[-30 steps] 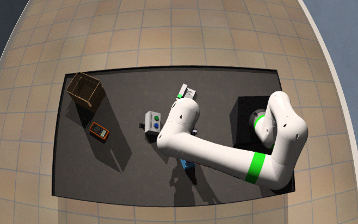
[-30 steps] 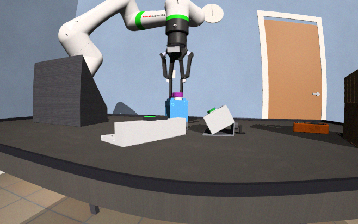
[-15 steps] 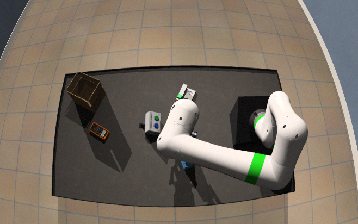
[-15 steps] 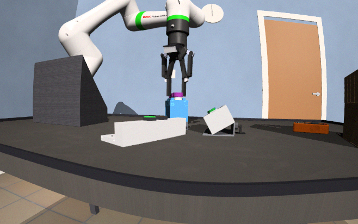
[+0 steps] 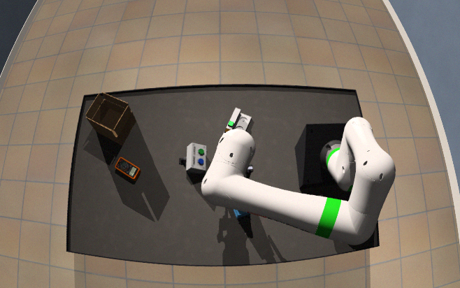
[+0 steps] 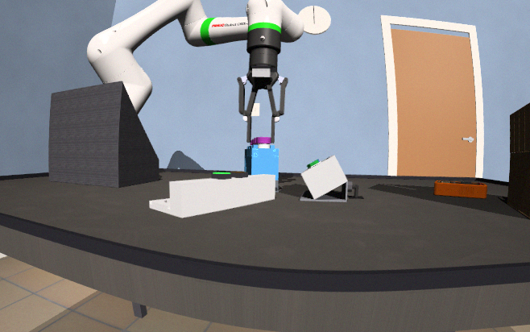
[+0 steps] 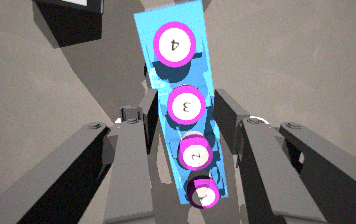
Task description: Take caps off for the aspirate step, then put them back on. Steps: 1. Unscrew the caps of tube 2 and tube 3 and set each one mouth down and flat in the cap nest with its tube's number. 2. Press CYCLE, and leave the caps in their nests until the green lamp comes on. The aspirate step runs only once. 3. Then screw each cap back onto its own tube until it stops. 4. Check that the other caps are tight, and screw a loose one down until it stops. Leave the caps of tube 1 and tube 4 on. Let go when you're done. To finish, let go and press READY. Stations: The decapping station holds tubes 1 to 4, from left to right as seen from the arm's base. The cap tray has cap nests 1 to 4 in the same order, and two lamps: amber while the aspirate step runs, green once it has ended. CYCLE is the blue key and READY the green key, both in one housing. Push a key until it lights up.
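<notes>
While the arm hangs straight down over the decapping station (image 7: 197,30), the gripper (image 6: 261,140) stands part-spread, one finger (image 7: 150,112) on each side of the blue block, level with cap 3 (image 7: 186,106). In the wrist view a sliver of block shows between each fingertip and the cap's magenta rim, so the fingers pinch nothing.

- Cap 3: directly under the gripper, between the fingertips, seated on its tube.
- Cap 4 (image 7: 174,44): next along the row, ahead of the fingertips in the wrist view, on its tube.
- Cap 2 (image 7: 196,155) and cap 1 (image 7: 204,192): on the other side of cap 3, back toward the wrist, both on tubes (whether screwed fully down, cannot tell).
- Cap tray (image 6: 217,195): in the exterior view below the gripper, in front of the block and just beside it; a green patch (image 6: 221,173) shows on its top. Nests hidden from this angle.
- Key housing (image 6: 324,177): to the right of the gripper in the exterior view, tilted, carrying the green key (image 6: 313,163) and blue key (image 5: 200,161). Lit or unlit, cannot tell.
- Orange multimeter (image 6: 460,188): well apart, far right.
</notes>
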